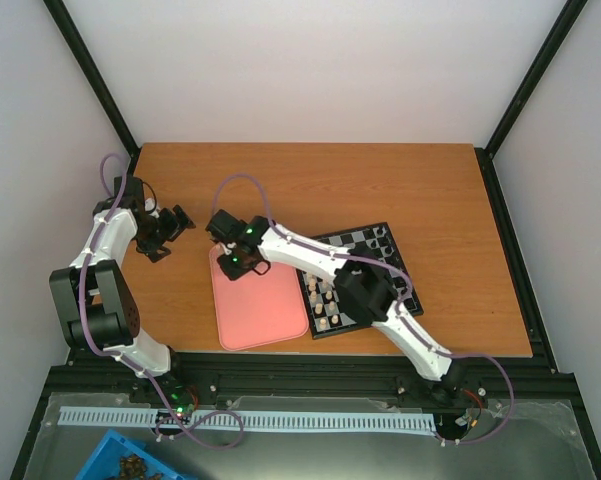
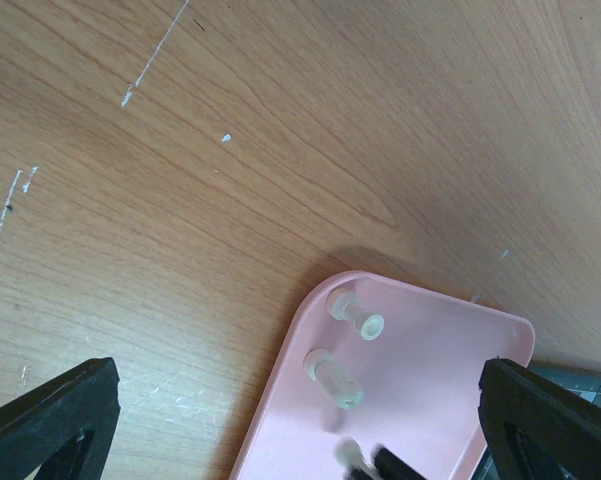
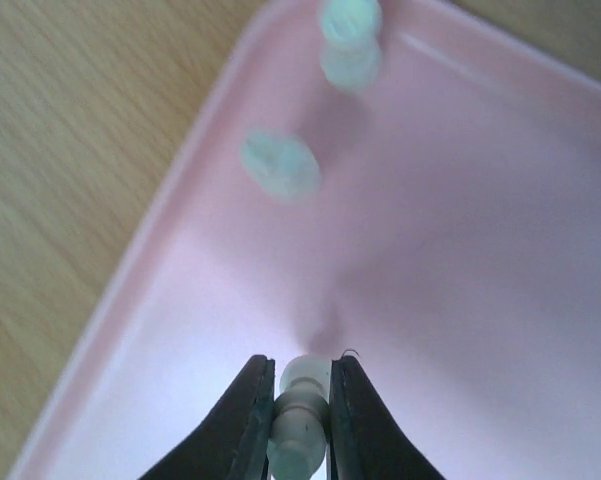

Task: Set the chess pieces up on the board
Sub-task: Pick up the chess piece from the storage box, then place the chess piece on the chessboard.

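My right gripper (image 3: pixel 300 400) is shut on a small cream chess piece (image 3: pixel 300 420), just above the pink tray (image 3: pixel 460 250) near its far left corner. Two more cream chess pieces (image 3: pixel 280 165) (image 3: pixel 348 45) stand upright in that corner. The left wrist view also shows them, one (image 2: pixel 355 318) beyond the other (image 2: pixel 332 378), with the held piece (image 2: pixel 348 455) at the bottom edge. My left gripper (image 1: pixel 170 235) hangs open and empty over the table, left of the tray (image 1: pixel 260 320). The board (image 1: pixel 365 238) lies right of the tray with several cream pieces (image 1: pixel 325 305) on its near left squares.
My right arm reaches across the board's left part, hiding some squares. Dark pieces stand along the board's far right side (image 1: pixel 385 245). Black frame rails border the wooden table (image 1: pixel 380 180). A blue bin (image 1: pixel 130 465) sits below the near edge.
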